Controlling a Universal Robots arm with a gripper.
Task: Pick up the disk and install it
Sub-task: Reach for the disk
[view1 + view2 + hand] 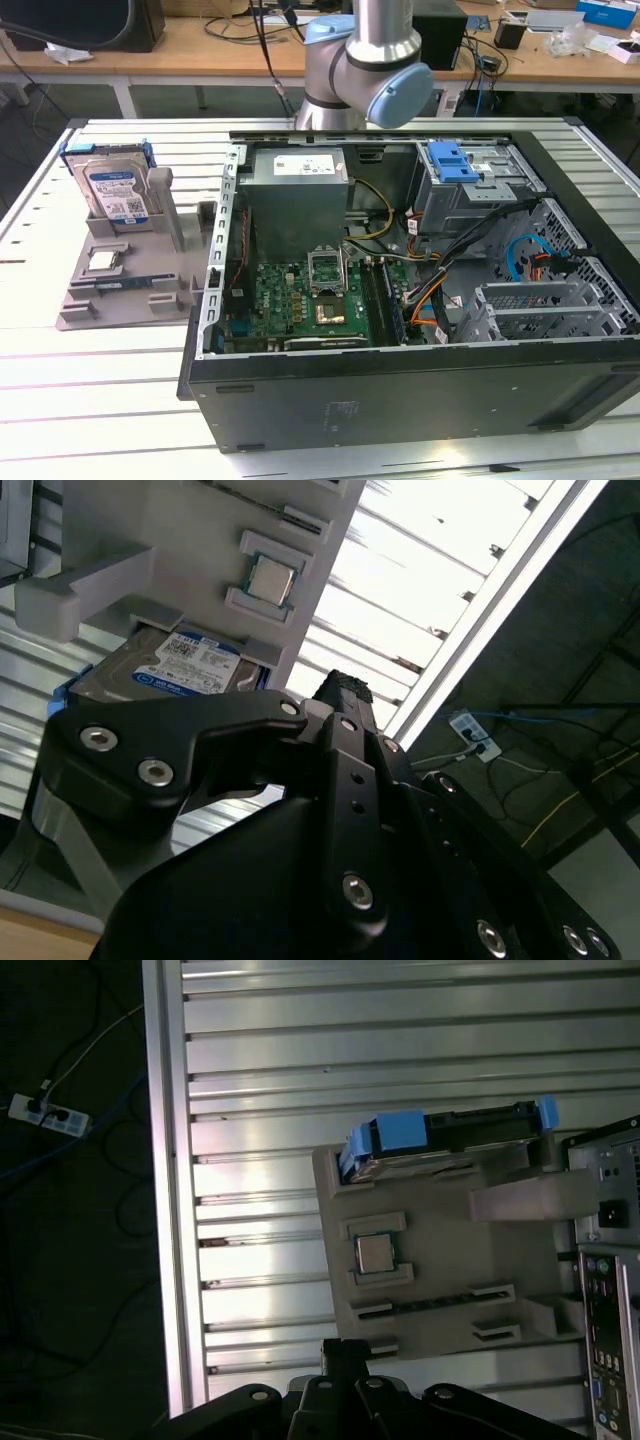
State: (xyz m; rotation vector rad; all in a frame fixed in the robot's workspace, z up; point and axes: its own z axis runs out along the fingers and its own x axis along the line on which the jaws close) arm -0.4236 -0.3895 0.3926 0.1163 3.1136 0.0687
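Disk, a flat rectangular silver hard drive with white-and-blue label and blue plastic bracket [115, 190]: stands on edge in a slot of the grey plastic holder [75, 310] on the slatted metal bench [90, 400], beside the open black computer case [400, 400]. Black hand [345, 695] hangs well apart, not holding it; fully shut, on nothing. Risks, as judged: a skewed grip wedges the disk against the slot walls or drags the holder; loose orange and black cables [425, 300] in the case may snag.

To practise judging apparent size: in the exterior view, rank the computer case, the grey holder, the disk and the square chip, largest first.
computer case
grey holder
disk
square chip
No two look alike.
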